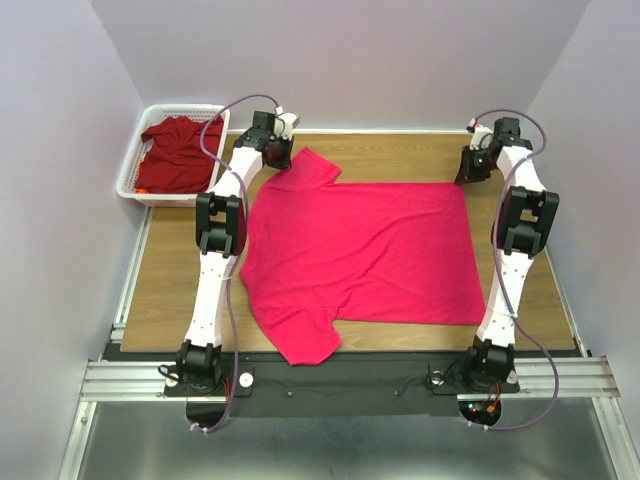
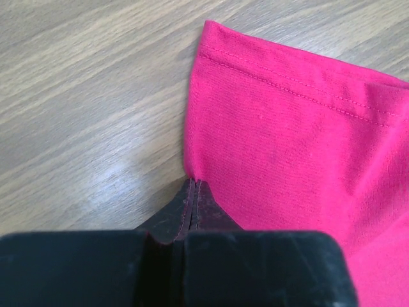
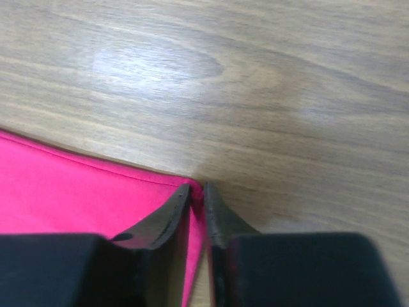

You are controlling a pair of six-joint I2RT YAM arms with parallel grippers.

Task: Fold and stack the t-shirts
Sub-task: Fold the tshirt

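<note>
A bright pinkish-red t-shirt [image 1: 360, 255] lies spread flat on the wooden table [image 1: 170, 270], neck toward the left. My left gripper [image 1: 283, 160] is at its far left sleeve. In the left wrist view the left gripper [image 2: 193, 183] is shut on the edge of that sleeve [image 2: 287, 128]. My right gripper [image 1: 466, 175] is at the shirt's far right hem corner. In the right wrist view the right gripper [image 3: 198, 189] pinches that corner [image 3: 77, 185], with a thin fold of cloth between the jaws. A darker maroon-red t-shirt [image 1: 180, 150] lies crumpled in the basket.
A white mesh basket [image 1: 130, 170] stands at the far left corner of the table, beside the left arm. Grey walls close in the table at the back and on both sides. A metal rail [image 1: 340, 378] runs along the near edge.
</note>
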